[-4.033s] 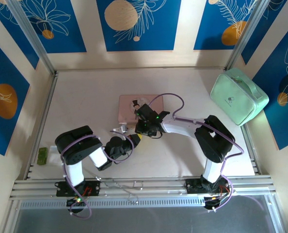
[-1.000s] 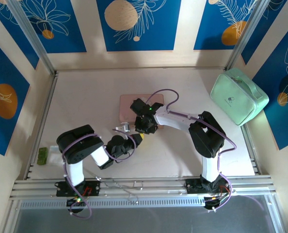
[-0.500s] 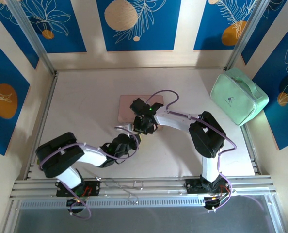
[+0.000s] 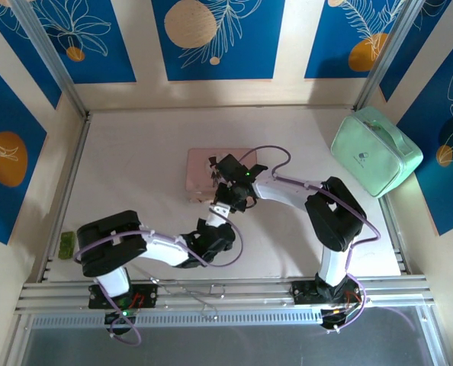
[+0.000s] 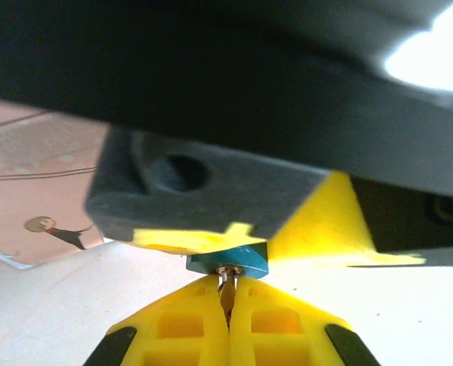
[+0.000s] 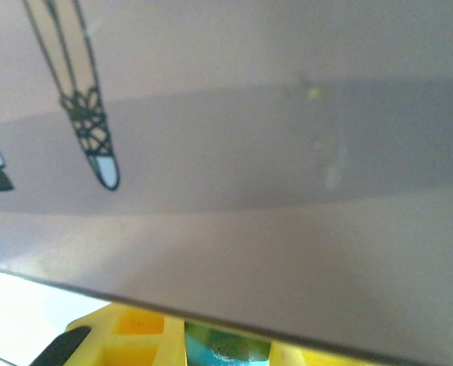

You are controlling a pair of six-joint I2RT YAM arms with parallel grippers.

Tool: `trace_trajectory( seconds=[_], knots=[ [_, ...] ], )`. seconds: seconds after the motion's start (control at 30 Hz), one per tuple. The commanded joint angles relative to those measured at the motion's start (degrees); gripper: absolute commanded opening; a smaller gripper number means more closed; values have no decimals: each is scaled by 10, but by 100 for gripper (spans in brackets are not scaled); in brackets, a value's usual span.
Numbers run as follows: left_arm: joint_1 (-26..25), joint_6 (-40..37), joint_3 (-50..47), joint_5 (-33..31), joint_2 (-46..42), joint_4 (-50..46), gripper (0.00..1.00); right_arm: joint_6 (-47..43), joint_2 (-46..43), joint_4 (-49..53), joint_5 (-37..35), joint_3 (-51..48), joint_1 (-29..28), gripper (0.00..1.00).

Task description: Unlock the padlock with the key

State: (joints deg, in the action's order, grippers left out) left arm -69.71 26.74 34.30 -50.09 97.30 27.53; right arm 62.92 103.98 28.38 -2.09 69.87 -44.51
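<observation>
Though indistinct overhead, key (image 5: 227,280) at padlock (image 5: 228,261) underside, left-wrist view.

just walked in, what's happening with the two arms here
The right gripper holds a small blue padlock beside the pink box, while the left gripper pinches a thin key with its tip up against the padlock's underside. Whether the key is fully in or turned can't be seen.

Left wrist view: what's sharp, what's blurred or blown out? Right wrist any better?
Left wrist: the padlock and the key at the left gripper are fairly sharp; the right gripper above is dark and soft, glare upper right. Right wrist: the pink box is close, its drawing fairly sharp; the padlock is cropped at the bottom edge.
</observation>
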Motion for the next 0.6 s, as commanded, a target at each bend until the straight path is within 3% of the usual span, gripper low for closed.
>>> trace_trajectory(
  seconds=[0.0, 0.27, 0.4, 0.47, 0.57],
  knots=[
    [-32, -56, 29, -29, -4, -12, 0, 49, 21, -10, 40, -51, -14, 0],
    [-37, -36, 43, -20, -9, -44, 1, 37, -12, -128, 35, -131, 0, 0],
    [-38, 30, 46, -12, -71, -134, 76, 11, -21, -153, 28, -137, 5, 0],
    [-38, 67, 41, 4, -109, -188, 83, 2, -21, -146, 21, -134, 4, 0],
    [-37, 167, 25, 17, -183, -311, 83, -10, -18, -139, 9, -128, 0, 2]
  ],
)
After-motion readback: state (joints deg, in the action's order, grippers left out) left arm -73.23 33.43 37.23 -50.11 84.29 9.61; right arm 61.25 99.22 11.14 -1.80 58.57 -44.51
